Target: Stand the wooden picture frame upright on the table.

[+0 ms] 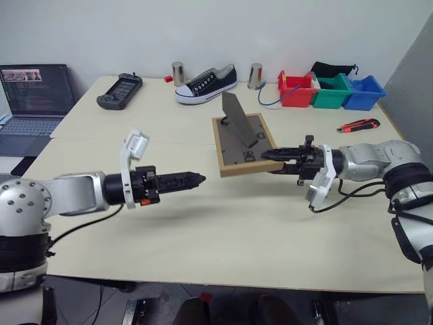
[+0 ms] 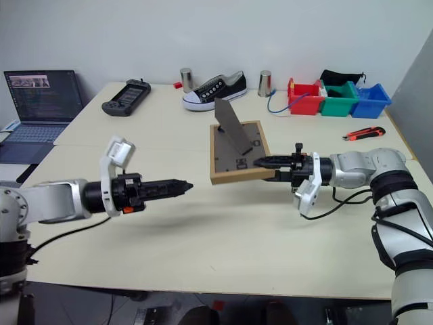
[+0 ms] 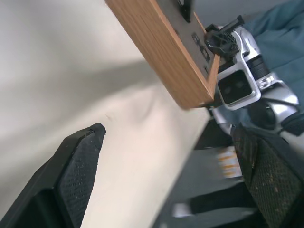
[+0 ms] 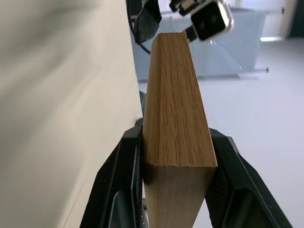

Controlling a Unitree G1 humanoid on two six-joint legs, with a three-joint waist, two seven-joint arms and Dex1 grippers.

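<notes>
Right claw (image 1: 270, 157) pinching wooden picture frame (image 1: 242, 144) above tabletop (image 1: 223, 223); left claw (image 1: 196, 179) spread, apart from frame.

A wide bare stretch of the table (image 1: 203, 230) is left open along the near side. The middle is blocked by the wooden picture frame (image 1: 241, 164), gripped at its near right corner by the right gripper (image 1: 272, 156). The far edge is crowded by a shoe (image 1: 206, 84), 2 metal cups (image 1: 178, 72) and 3 bins (image 1: 331, 91).

Both eye views look down from above the table (image 1: 203, 223); wrist views sit close beside the wooden picture frame (image 4: 175, 118).
</notes>
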